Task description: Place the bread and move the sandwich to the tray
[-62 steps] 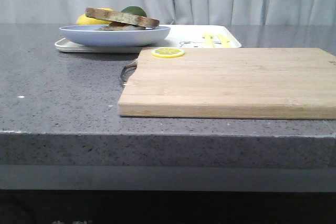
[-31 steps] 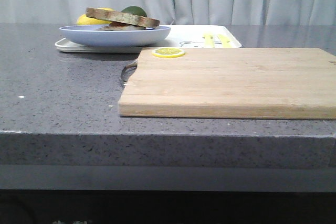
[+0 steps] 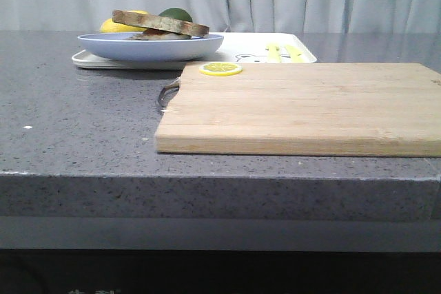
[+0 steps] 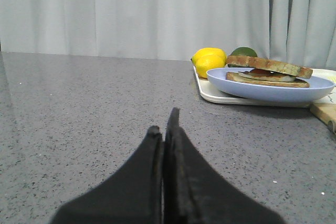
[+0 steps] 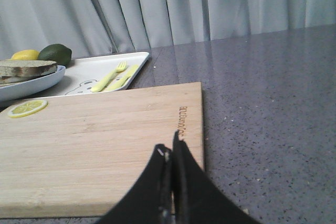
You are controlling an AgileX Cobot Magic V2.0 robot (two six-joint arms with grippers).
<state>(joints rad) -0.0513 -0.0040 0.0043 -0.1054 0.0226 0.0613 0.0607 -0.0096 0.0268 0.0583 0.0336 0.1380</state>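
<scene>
Grey speckled stone countertop [image 3: 83,135] with a pale curtain behind. Neither arm shows in the front view — only the wrist cameras catch the grippers.

Left gripper [image 4: 164,124]: black fingers pressed together, tips meeting, nothing between them; it sits low and level just above the bare counter on the left side, pointing toward the far edge, well apart from the food. Right gripper [image 5: 170,148]: black fingers also closed tight on nothing, tips low over the near right corner of the light bamboo rectangular cutting board [image 3: 303,105], aimed toward the far left.

The sandwich [image 3: 162,25] — two brown-crusted slices with a white and reddish filling between — lies on a pale blue round plate [image 3: 151,47]; its top slice is tilted, not flush. The plate rests on the left end of the flat white rectangular tray [image 3: 238,45] at the far side of the counter. The tray's right part shows a small cartoon print and a yellow plastic fork and knife [image 5: 113,77]. Behind the plate sit a yellow lemon [image 4: 209,60] and a dark green round fruit [image 3: 176,14].

The board lies near and right of the tray, a metal loop handle [image 3: 167,94] on its left edge. A thin yellow lemon slice [image 3: 220,69] rests on its far left corner. No separate bare bread slice can be made out.
</scene>
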